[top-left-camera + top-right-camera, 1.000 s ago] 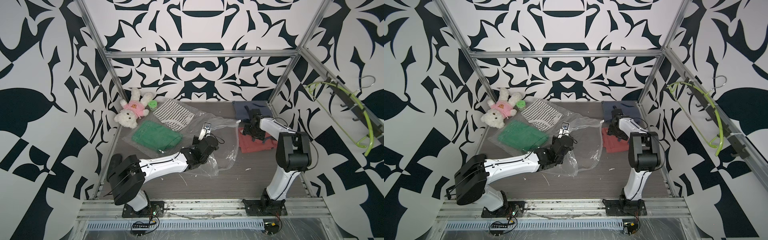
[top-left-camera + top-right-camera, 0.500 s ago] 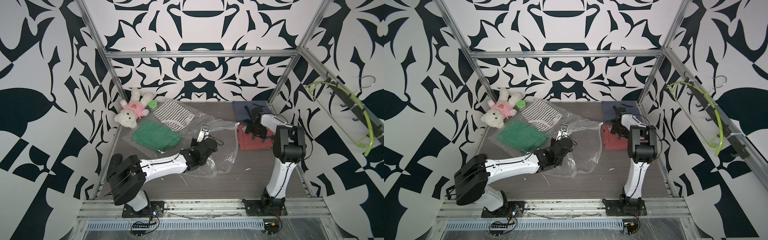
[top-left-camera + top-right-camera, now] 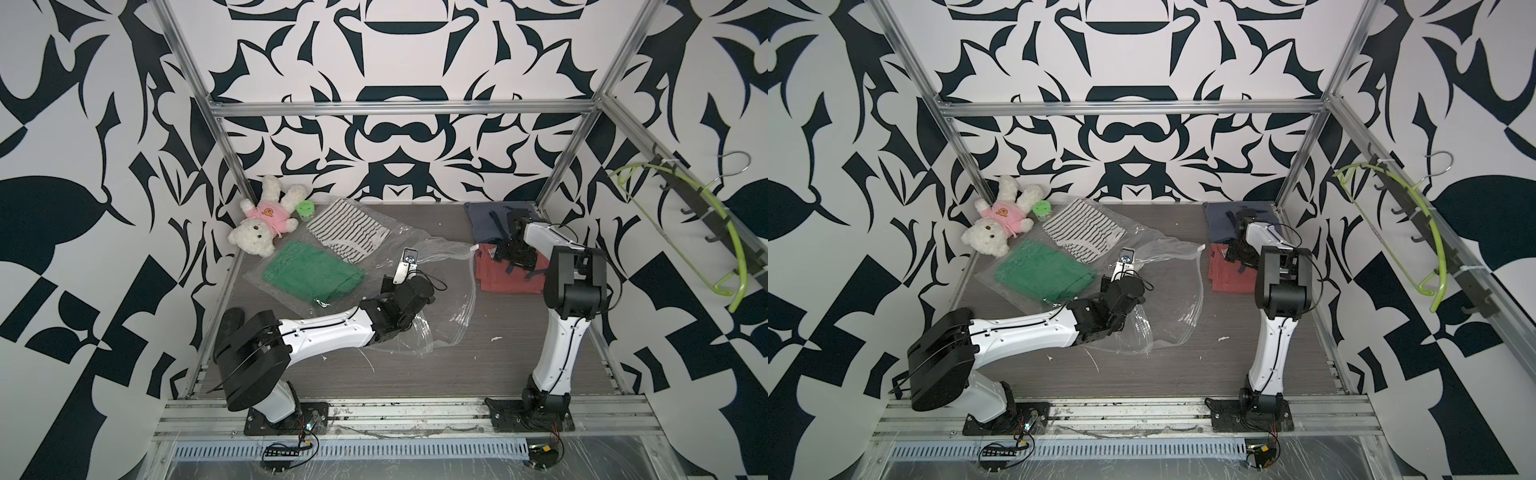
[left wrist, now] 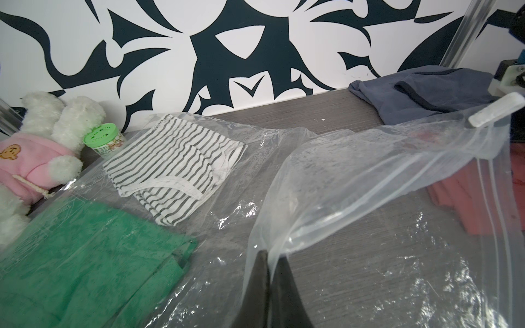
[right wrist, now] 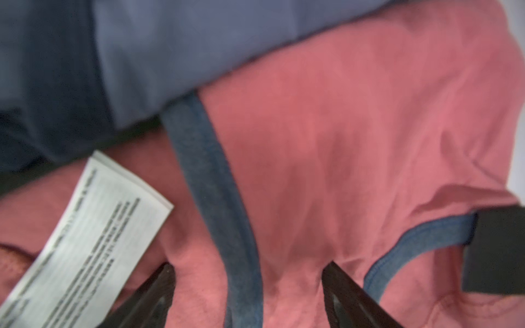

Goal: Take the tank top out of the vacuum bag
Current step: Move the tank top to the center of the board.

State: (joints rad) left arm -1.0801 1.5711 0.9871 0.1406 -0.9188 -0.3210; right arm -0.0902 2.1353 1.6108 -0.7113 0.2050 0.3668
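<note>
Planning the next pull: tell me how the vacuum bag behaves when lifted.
Probably floppy: the vacuum bag sags and creases beyond the left fingers pinching it. Likely light: thin film, just two garments inside. Its glossy surface may slip.

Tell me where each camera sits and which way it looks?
Top views: high at the front, looking down and back; left arm and right arm show whole.
Left wrist: on that arm, looking along the shut left tool over the vacuum bag to the back wall.
Right wrist: close over the red tank top; open right tool shows.
Shared: teddy bear, in left wrist and both top views.
</note>
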